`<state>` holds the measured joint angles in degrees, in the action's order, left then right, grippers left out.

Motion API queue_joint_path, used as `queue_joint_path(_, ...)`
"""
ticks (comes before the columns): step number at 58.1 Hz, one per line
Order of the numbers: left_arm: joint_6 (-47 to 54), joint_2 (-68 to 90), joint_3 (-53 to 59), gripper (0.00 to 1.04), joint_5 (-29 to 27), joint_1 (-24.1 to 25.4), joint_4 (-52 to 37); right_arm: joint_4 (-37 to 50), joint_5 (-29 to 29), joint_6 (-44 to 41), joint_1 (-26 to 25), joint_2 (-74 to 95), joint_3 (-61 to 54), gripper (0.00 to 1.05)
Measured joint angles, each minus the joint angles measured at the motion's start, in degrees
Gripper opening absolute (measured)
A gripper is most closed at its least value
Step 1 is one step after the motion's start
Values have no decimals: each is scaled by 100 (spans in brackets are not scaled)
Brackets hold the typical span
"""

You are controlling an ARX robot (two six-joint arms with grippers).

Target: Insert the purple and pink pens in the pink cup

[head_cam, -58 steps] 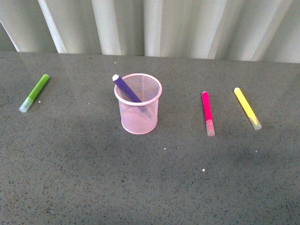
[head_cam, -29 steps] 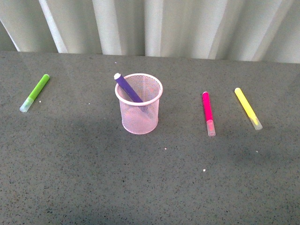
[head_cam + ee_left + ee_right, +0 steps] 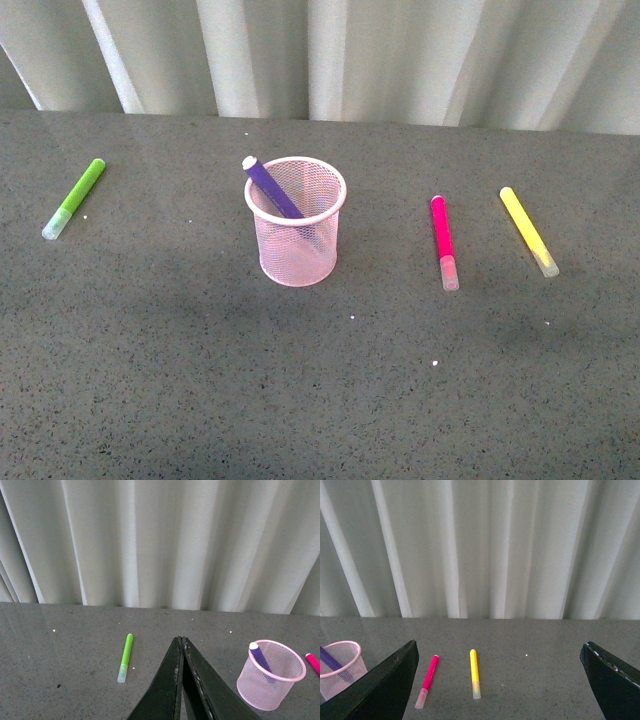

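I am looking at a half-done job. The purple pen (image 3: 270, 186) is leaning inside the cup (image 3: 296, 252), one end poking over the rim. The pink pen (image 3: 442, 238) is lying flat on the tabletop (image 3: 300, 400), well to the right of the cup and near the yellow marker (image 3: 528, 230). The green marker (image 3: 73, 198) is lying far off to the left.

The left hand (image 3: 180, 639) is showing its fingers pressed together with nothing between them. The right hand (image 3: 500, 643) is holding its fingers wide apart and empty, with the pink pen and yellow marker showing between them.

I am worrying about three things:
- With so wide a spread, the hand could nudge or catch the yellow marker.
- The round pink pen could roll away from a skewed pinch.
- The light mesh cup could slide or tip if the pen strikes its rim or the leaning purple pen.

Neither arm is showing in the front view, so I am guessing their height from the wrist views alone. The right wrist view is cutting off the cup at its edge, and the left one is clipping the pink pen. The mesh is blurring the purple pen's lower end, so I cannot tell where it rests.
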<state>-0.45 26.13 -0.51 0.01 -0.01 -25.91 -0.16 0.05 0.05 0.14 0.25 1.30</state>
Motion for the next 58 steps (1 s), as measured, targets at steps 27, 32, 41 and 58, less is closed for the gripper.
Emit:
queue_joint_path(27, 0, -1121, 0, 4, -2, 0, 1075, 0, 0, 0, 0, 0, 0, 98)
queue_joint_path(32, 0, -1294, 0, 4, 0, 0, 1248, 0, 0, 0, 0, 0, 0, 98)
queue_joint_path(41, 0, -1512, 0, 4, -2, 0, 1471, 0, 0, 0, 0, 0, 0, 98)
queue_joint_path(58, 2, -2588, -2, 4, -2, 0, 2564, 0, 0, 0, 0, 0, 0, 98)
